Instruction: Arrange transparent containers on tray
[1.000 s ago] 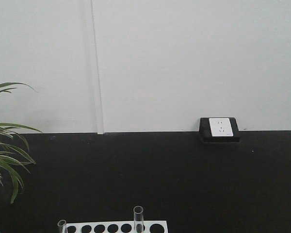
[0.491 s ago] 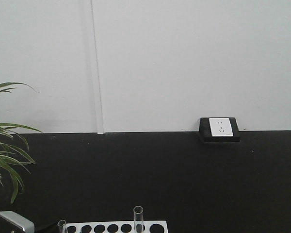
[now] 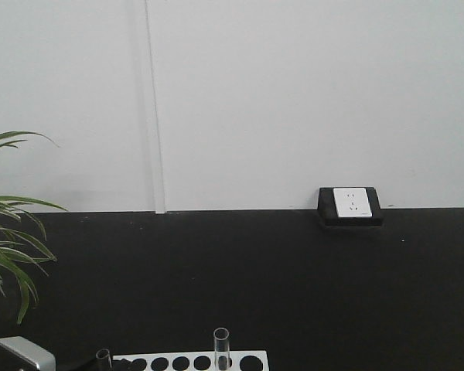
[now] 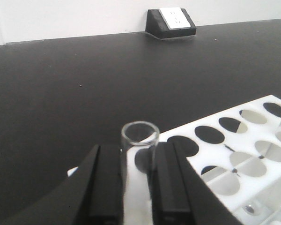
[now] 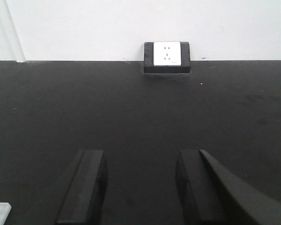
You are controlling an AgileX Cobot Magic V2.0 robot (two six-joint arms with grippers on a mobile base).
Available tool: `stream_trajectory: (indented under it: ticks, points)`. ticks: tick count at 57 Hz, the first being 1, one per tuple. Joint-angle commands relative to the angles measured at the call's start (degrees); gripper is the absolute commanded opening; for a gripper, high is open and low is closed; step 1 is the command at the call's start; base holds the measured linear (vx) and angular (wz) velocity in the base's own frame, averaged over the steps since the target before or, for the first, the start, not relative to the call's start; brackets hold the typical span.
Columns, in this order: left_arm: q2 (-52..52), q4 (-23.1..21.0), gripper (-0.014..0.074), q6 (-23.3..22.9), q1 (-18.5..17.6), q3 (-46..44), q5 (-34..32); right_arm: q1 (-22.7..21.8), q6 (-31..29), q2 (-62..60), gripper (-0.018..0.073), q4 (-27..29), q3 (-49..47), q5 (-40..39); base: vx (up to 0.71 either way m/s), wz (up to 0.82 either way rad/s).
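Left wrist-mounted view: left pincer (image 4: 138,157) clamps an upright test tube (image 4: 140,139) over the white rack (image 4: 196,157); right pincer (image 5: 140,159) gapes empty.

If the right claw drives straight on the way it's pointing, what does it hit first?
The right claw is open, and its way looks free over the black tabletop. First in line is probably the socket box, though depth is unclear.

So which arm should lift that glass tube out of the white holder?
Left. The left gripper presses both sides of the test tube in the white rack. The right gripper is open over the black table, holding nothing.
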Motion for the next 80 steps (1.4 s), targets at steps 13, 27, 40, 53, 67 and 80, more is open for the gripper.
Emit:
stream_trajectory:
  ticks: [13, 27, 40, 53, 67, 80]
  points:
    - [-2.7, -0.6, 0.011, -0.5, -0.3, -1.1, -9.6, -0.3, -0.3, 0.2, 0.0426, -0.1, -1.9, -4.5, 0.0, 0.0]
    - [-9.9, -0.7, 0.0106, -0.7, -0.3, -1.1, -6.8, -0.3, -0.3, 0.2, 0.0426, -0.3, -1.9, -4.5, 0.0, 0.0]
    - [-18.3, -0.5, 0.0108, -0.7, -0.3, -5.4, 2.9, -0.3, -0.4, 0.2, 0.0426, -0.3, -1.9, -4.5, 0.0, 0.0]
    - [-26.8, -0.7, 0.0111, -0.7, -0.3, -14.7, 20.2, -0.3, -0.4, 0.2, 0.0426, -0.3, -1.9, -7.1, 0.0, 0.0]
    - [-37.3, -0.9, 0.0111, -0.7, -0.3, -16.1, 33.3, -0.3, -0.4, 0.2, 0.0426, -0.2, -1.9, -14.6, 0.0, 0.0]
    - [-46.3, -4.1, 0.0111, -0.5, -0.3, -16.1, 49.5, 9.3, -0.3, 3.9, 0.0426, -0.7, 3.9, -28.1, 0.0, 0.0]
